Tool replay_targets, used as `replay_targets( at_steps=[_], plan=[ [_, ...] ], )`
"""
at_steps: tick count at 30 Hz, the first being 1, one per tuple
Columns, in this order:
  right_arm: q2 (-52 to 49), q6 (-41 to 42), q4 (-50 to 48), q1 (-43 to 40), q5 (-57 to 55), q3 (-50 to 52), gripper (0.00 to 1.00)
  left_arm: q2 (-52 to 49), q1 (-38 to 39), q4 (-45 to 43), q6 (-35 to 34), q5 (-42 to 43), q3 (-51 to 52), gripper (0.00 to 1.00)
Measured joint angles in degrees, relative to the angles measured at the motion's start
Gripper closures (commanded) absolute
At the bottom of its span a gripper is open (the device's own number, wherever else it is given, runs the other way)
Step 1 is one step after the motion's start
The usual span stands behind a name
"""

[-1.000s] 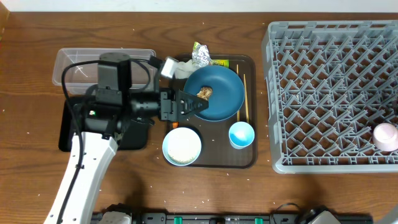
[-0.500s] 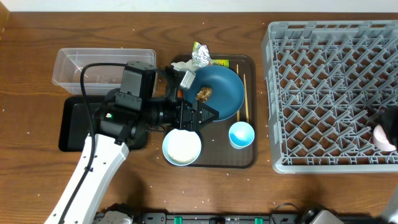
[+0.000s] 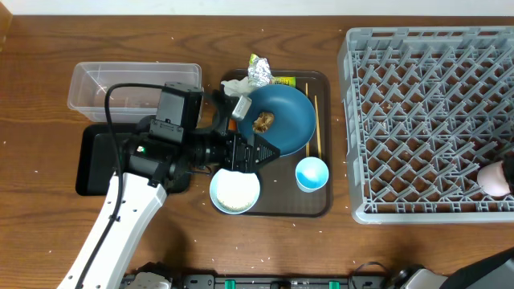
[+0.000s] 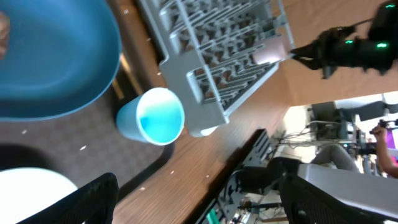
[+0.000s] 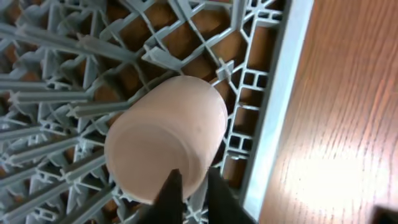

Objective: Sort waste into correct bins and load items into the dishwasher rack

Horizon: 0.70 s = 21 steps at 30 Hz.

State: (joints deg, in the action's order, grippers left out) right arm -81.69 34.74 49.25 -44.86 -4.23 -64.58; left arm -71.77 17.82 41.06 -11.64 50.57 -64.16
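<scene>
The grey dishwasher rack [image 3: 426, 120] fills the right side. A pinkish cup [image 5: 165, 146] lies in its near right corner, and my right gripper [image 5: 194, 190] is shut on the cup's rim, one finger across its face and one outside. My left gripper [image 3: 269, 148] hangs open and empty over the brown tray, between the dark blue dish [image 3: 285, 124] and the white bowl [image 3: 235, 190]. A brown food lump [image 3: 263, 120] sits on the dish. The left wrist view shows a light blue cup [image 4: 158, 116] and the held pinkish cup [image 4: 268, 53].
Crumpled foil [image 3: 259, 74], a yellow-green wrapper [image 3: 281, 80] and a white napkin [image 3: 239, 103] lie at the brown tray's [image 3: 321, 207] far end. Wooden sticks [image 3: 315, 120] lie right of the dish. A clear tub [image 3: 96, 84] and a black tray [image 3: 92, 164] stand at the left.
My left gripper moved right and nearer, from the dish toward the bowl, then held still. My right gripper came in at the rack's right edge and closed on the pinkish cup.
</scene>
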Motion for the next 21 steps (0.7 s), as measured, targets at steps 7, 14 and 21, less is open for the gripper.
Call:
replay_targets(
  at_steps=[7,14,21],
  plan=[
    [8.7,-4.6,-0.3,0.9,17.5,-1.4,0.56,0.0,4.5,1.8,1.6,-11.9,0.0,0.17],
    [19.4,-10.9,5.8,6.8,29.2,-2.1,0.33,-1.3,19.1,1.8,2.5,-35.4,0.0,0.17],
    [21.8,-14.4,9.6,11.2,31.7,-2.1,0.3,-11.9,27.3,-5.9,1.0,-46.8,0.0,0.2]
  ],
)
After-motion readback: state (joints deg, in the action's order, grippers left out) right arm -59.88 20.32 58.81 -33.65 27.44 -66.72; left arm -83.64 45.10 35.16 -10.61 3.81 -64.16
